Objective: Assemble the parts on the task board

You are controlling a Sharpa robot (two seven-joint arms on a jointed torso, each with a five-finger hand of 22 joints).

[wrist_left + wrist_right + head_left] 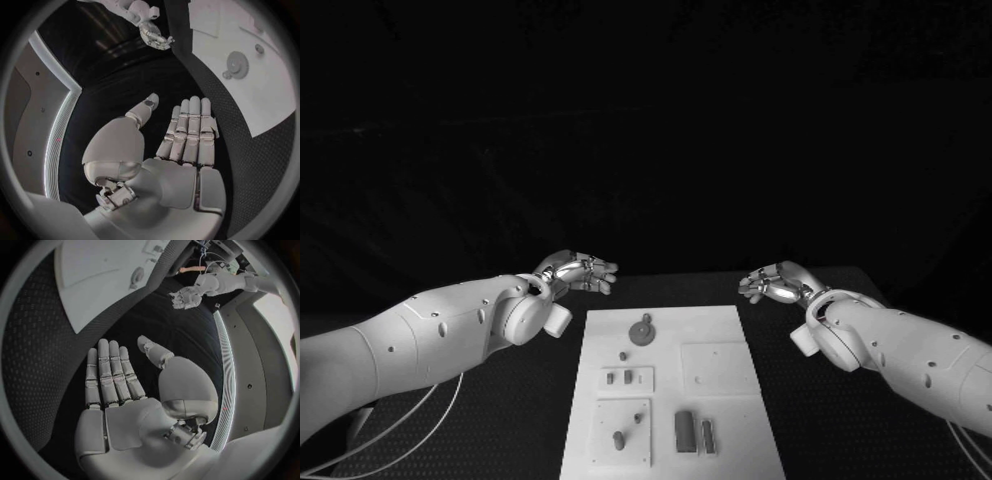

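Head view: both hands, left (pixel 574 272) and right (pixel 779 283), hover empty with fingers apart beyond the board (pixel 733 425) on the worktop. Its small parts (pixel 642 331) look light and rigid; pinch each by its edges.

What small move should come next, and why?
Probably bring the left hand down toward the round gear-like part at the far end of the white task board. Both hands are empty with fingers apart, off the board's far corners; the right hand is no closer, and every part lies untouched.
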